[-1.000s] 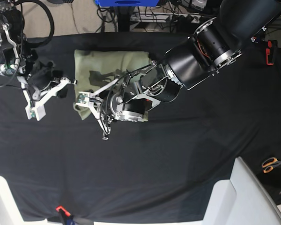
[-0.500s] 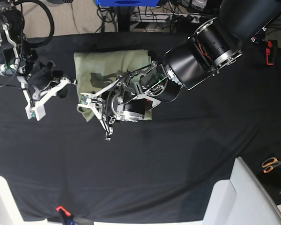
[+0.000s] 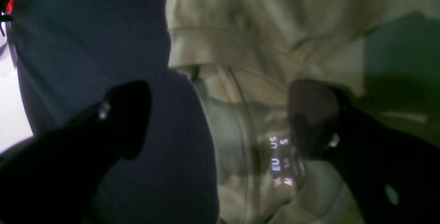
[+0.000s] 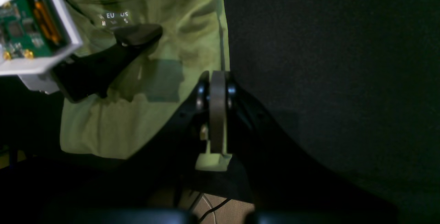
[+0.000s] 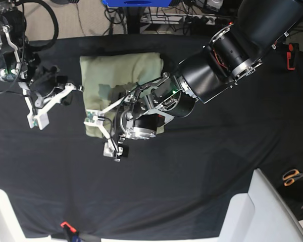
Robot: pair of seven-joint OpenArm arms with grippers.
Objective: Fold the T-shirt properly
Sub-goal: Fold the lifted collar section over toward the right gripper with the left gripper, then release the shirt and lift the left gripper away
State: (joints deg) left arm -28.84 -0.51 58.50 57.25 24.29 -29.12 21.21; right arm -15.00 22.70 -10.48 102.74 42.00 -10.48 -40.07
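- Hovering with jaws spread, left gripper straddling pale sage-green cotton T-shirt edge (fabric underneath); could snag and undo fold.
- Pressed together, empty: right gripper.

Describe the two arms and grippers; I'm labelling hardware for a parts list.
The left arm is bulky glossy black with a silver ring and orange wiring. Left gripper: white frame, green circuit board, dark fingers. Right gripper: white frame, black cables above, dark fingers.
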